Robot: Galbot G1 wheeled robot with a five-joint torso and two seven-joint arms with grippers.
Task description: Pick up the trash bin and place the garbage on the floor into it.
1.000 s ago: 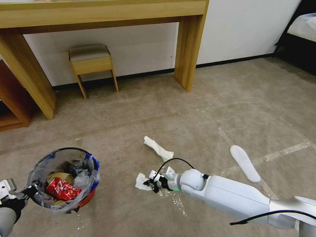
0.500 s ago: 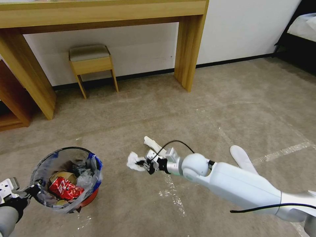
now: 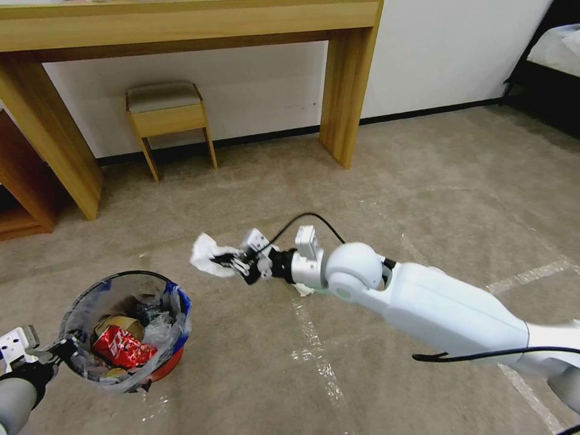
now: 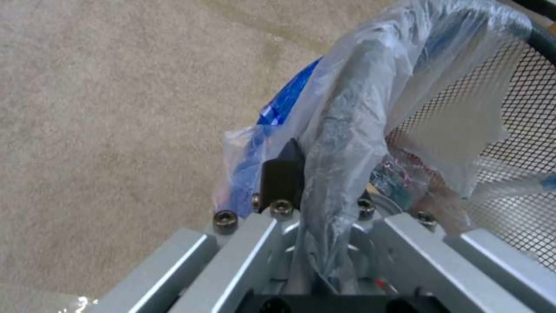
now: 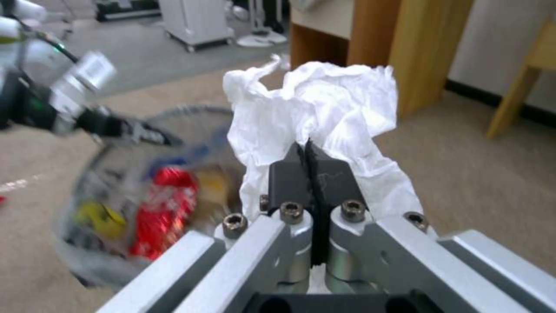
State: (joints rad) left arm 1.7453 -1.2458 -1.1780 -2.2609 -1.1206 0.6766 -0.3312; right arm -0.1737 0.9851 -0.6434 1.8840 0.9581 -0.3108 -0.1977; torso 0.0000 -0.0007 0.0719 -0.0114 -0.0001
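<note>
The trash bin [image 3: 127, 329], a red bucket lined with a clear, blue-printed bag, holds a red wrapper and brown paper at the lower left. My left gripper [image 3: 57, 350] is shut on its rim; up close the bag-covered rim [image 4: 342, 130] sits between the fingers [image 4: 282, 174]. My right gripper [image 3: 228, 263] is shut on a crumpled white tissue [image 3: 207, 254], a piece of garbage, in the air up and to the right of the bin. The tissue [image 5: 312, 104] bulges over the closed gripper [image 5: 307, 150], with the bin [image 5: 156, 200] blurred beyond. Another tissue [image 3: 305, 290] peeks from under the right arm on the floor [image 3: 423, 181].
A wooden desk leg [image 3: 347, 90] and a small stool [image 3: 166, 115] stand by the far wall. A shelf unit [image 3: 21, 187] is at the left and a bed [image 3: 556, 54] at the top right. Shiny tape lines [image 3: 314, 344] cross the carpet.
My right gripper has lifted the tissue off the floor and carried it up and left, nearer the bin. The left gripper still holds the bin's rim, almost unmoved.
</note>
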